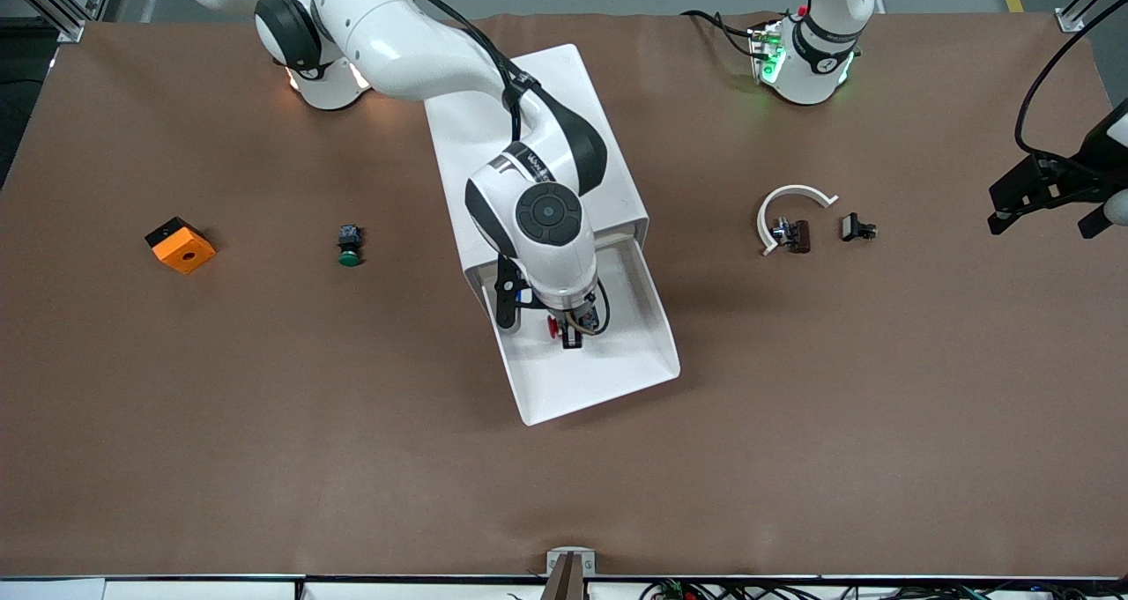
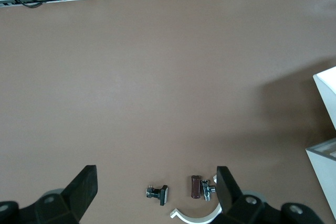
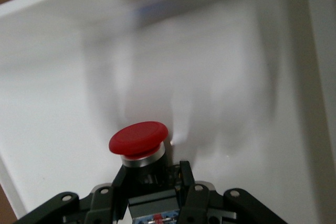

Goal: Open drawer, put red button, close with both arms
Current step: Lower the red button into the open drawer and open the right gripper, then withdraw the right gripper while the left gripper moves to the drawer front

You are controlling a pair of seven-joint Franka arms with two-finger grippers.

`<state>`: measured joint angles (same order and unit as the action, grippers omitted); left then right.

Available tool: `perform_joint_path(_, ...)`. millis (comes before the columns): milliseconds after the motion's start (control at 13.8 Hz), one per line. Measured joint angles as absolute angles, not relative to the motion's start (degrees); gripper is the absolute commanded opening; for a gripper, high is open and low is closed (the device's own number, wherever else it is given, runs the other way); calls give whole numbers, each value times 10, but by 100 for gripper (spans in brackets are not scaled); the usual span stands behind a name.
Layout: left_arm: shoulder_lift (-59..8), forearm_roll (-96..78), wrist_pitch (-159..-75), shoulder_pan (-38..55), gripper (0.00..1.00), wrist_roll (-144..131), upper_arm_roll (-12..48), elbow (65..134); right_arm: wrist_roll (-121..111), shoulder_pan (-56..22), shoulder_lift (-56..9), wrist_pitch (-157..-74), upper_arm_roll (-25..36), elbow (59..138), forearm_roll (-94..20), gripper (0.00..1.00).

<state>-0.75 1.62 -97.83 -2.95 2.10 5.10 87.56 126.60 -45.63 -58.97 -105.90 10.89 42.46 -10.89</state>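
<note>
The white cabinet (image 1: 529, 98) stands mid-table with its top drawer (image 1: 617, 380) pulled out toward the front camera. My right gripper (image 1: 568, 331) is low inside the drawer, shut on the red button (image 1: 552, 324). In the right wrist view the red button (image 3: 138, 139) shows its round red cap and silver collar just ahead of my right gripper (image 3: 152, 174), with its black body between the fingers over the drawer's white floor (image 3: 236, 77). My left gripper (image 1: 1044, 221) hangs open and empty in the air at the left arm's end of the table. The left wrist view shows the same left gripper (image 2: 156, 184) with nothing between its fingers.
A green button (image 1: 350, 246) and an orange block (image 1: 181, 245) lie toward the right arm's end. Toward the left arm's end lie a white curved piece (image 1: 789, 199), a small brown part (image 1: 797, 235) and a black clip (image 1: 857, 227). The left wrist view also catches the clip (image 2: 158, 193).
</note>
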Motion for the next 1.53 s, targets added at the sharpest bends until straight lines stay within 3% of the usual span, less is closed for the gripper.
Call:
perform_joint_path(73, -8, 16, -978, -28, 100, 21, 49, 875, 1266, -457, -591, -1060, 109, 425, -109, 66)
perform_joint_path(145, -8, 16, -978, -28, 100, 21, 48, 875, 1266, -457, -591, -1060, 110, 424, -109, 100)
perform_joint_path(727, -9, 16, -978, -28, 100, 21, 47, 875, 1268, -442, -587, -1048, 116, 397, -109, 100)
perform_joint_path(1017, -10, 16, -978, -28, 100, 21, 46, 875, 1268, -403, -572, -1032, 88, 363, -109, 100)
perform_joint_path(1235, -17, 13, -978, -26, 100, 18, 46, 875, 1249, -385, -560, -996, 63, 357, -109, 100)
perform_joint_path(1526, -78, -7, -1018, 6, 100, -38, 51, 878, 1025, -339, -519, -884, 29, 349, -109, 100)
